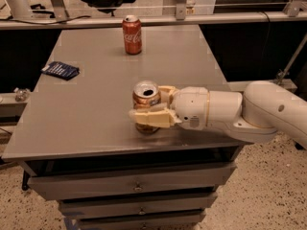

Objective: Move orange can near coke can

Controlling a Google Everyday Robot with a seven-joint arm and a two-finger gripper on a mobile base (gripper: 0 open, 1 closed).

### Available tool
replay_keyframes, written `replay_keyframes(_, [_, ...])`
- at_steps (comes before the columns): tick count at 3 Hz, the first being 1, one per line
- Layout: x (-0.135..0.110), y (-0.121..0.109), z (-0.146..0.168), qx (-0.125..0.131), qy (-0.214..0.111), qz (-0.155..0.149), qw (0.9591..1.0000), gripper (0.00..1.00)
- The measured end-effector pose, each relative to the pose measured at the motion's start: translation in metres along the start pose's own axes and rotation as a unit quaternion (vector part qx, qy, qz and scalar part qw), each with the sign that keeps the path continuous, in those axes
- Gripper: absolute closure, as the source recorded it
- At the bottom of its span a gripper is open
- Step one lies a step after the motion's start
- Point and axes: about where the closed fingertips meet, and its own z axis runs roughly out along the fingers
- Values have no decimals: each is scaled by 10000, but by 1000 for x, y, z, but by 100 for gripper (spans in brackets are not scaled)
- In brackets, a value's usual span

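Observation:
The orange can [146,99], copper-toned with an open silver top, stands upright near the table's front edge. My gripper [154,105] reaches in from the right, with one cream finger [151,118] across the can's front and the other behind it, still closing around the can. The coke can [132,34], red with white script, stands upright at the far edge of the table, well behind the orange can and slightly left.
A dark blue packet [60,70] lies at the left side of the grey table [86,109]. Drawers sit under the table front. My white arm [249,111] stretches over the table's right front corner. A rail and chair stand beyond the far edge.

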Motion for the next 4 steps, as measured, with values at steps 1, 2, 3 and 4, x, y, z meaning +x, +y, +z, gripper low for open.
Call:
replay_keyframes(1, [0,-11,-13,130,56,30,9999,87])
replay_keyframes(2, [-9,-40,-39,376,141,4,9992,100])
replay_keyframes(3, [-33,-77,-71,638,396,-50,9972,100])
replay_keyframes(4, [-41,-89,-84,802,395,-38,9960,100])
